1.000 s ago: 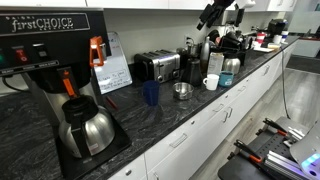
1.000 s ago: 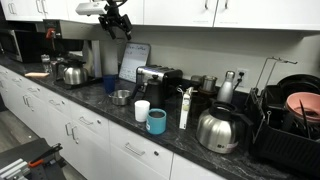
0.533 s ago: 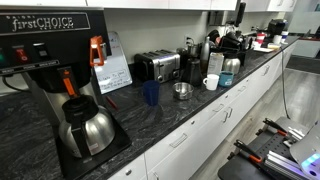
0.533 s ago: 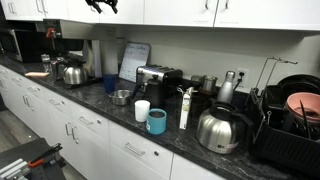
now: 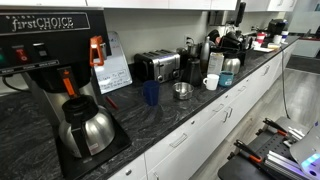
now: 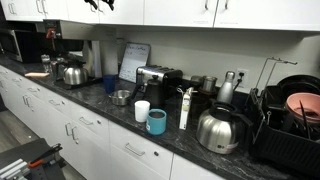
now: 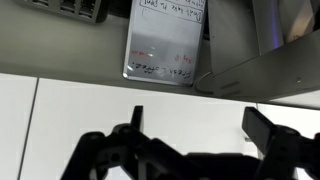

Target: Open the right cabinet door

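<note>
- The pincer hangs at the very top of an exterior view, in front of the white upper cabinets above the far left stretch of the desk.
- From the wrist view its two dark fingers stand wide apart with nothing between them.
- The cabinet door just right of the pincer is shut, flush with its neighbours. Whether the fingers touch it cannot be told, since the frame cuts them off.
- In the wrist view a white panel fills the lower half, with a thin vertical seam near its left edge.
- Beyond that panel the wrist camera looks down on a handwritten whiteboard, seen upside down.
- On the dark stone desk below, a black toaster stands against the wall, to the right of the whiteboard.
- A white mug and a teal cup sit side by side near the front edge.
- A steel kettle stands to their right.
- Nearest the camera in an exterior view is a coffee machine with a steel carafe on its plate.
- A blue cup and a metal bowl stand farther along.
</note>
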### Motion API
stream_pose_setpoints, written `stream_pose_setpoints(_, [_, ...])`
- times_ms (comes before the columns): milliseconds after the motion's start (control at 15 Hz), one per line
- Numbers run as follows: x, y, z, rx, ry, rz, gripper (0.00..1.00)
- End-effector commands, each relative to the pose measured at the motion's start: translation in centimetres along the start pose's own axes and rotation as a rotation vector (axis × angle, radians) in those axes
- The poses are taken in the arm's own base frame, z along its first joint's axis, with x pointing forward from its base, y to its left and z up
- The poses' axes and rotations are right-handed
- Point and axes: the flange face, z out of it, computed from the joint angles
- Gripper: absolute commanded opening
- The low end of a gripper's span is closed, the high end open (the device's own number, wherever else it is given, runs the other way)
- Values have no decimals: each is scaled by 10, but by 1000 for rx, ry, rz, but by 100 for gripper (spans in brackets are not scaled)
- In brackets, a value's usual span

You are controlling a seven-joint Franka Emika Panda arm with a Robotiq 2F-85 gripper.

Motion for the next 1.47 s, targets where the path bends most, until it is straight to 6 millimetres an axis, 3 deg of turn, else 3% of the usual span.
stream_pose_setpoints(0, [1, 0, 0, -1, 1, 0, 100])
stream_pose_setpoints(200, [6, -4, -1, 7, 25, 1, 100])
stream_pose_setpoints(600, [52, -36, -5, 48, 242, -20, 100])
stream_pose_setpoints(1133, [94, -81, 29, 185, 392, 62, 100])
stream_pose_setpoints(1200, [81, -78, 25, 168, 354, 51, 100])
stream_pose_setpoints(1400, [89, -84, 29, 189, 370, 61, 100])
